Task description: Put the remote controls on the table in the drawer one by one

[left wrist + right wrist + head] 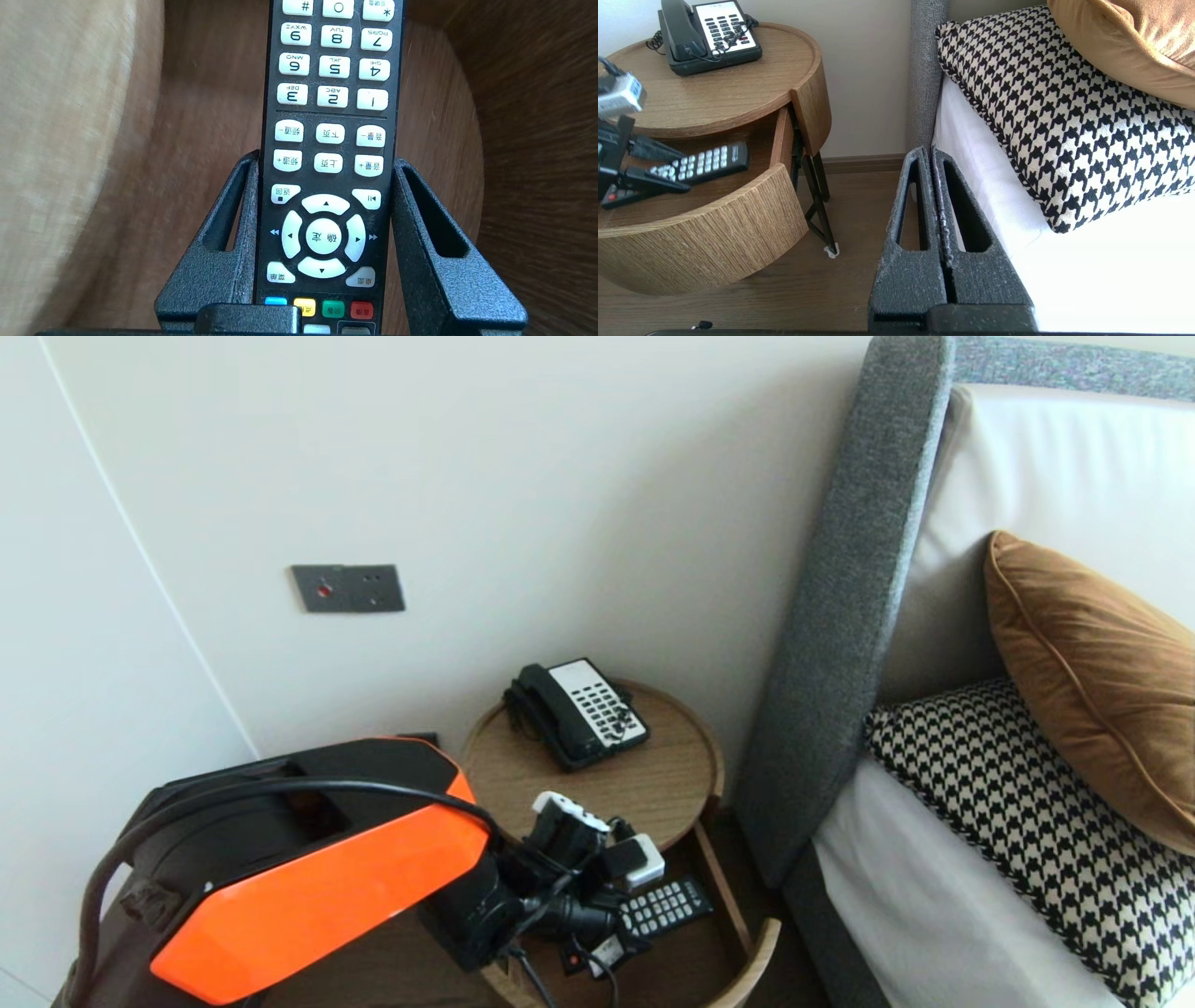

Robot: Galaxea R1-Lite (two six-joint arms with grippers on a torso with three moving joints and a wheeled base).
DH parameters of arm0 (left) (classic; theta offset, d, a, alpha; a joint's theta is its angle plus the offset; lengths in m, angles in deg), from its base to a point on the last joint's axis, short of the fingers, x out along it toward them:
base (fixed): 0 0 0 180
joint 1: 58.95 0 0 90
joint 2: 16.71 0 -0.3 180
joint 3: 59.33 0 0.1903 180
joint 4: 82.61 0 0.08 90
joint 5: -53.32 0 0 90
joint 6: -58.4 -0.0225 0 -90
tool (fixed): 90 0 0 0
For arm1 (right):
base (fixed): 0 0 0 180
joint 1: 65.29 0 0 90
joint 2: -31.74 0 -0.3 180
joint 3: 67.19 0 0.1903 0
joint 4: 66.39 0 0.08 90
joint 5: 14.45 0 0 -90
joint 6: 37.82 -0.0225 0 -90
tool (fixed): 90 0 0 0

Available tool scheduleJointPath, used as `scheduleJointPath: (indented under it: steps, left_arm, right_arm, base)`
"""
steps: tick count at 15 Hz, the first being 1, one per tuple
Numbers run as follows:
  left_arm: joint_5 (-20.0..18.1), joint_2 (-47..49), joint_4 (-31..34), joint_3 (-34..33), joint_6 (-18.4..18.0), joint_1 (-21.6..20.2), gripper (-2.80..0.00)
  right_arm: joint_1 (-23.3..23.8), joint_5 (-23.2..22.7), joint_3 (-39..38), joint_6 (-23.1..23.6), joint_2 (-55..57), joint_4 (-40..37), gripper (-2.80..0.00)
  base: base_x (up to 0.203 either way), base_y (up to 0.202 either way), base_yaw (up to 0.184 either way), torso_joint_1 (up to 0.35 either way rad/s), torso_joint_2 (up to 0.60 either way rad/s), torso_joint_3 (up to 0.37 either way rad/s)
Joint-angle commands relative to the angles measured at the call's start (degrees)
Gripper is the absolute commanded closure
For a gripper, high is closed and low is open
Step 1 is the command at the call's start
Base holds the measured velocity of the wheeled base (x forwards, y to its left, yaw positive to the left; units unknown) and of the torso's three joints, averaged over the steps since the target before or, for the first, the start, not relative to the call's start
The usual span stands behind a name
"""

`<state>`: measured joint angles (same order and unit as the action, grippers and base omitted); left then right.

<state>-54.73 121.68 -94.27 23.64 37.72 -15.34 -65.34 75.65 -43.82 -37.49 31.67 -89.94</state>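
A black remote control (665, 905) with white buttons sits in my left gripper (624, 922), over the open drawer (747, 952) of a round wooden bedside table (653, 784). In the left wrist view both fingers (233, 219) press the long sides of the remote control (329, 140), buttons facing up, so the left gripper (325, 161) is shut on it. The right wrist view shows the remote control (703, 163) tilted inside the drawer (714, 233). My right gripper (931, 151) hangs shut and holds nothing, low beside the bed.
A black and white desk phone (576, 712) stands at the back of the table top. A grey headboard (840, 616), a houndstooth pillow (1018, 831) and a brown cushion (1092, 681) lie to the right. A wall socket plate (347, 588) is on the wall.
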Motion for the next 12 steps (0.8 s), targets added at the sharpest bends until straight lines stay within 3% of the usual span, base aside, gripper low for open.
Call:
scheduleJointPath:
  steps: [1, 12]
  left_arm:
    - [-0.1, 1.7, -0.7, -0.5, -0.1, 0.1, 0.00]
    - [0.0, 6.3, -4.2, -1.3, 1.4, 0.5, 0.00]
  right_arm:
    - [0.0, 0.0, 0.0, 0.0, 0.0, 0.0, 0.00]
    - [0.0, 0.0, 0.0, 0.0, 0.0, 0.0, 0.00]
  base:
    - [0.000, 0.000, 0.000, 0.000, 0.00, 0.000]
    - [0.000, 0.000, 0.000, 0.000, 0.00, 0.000]
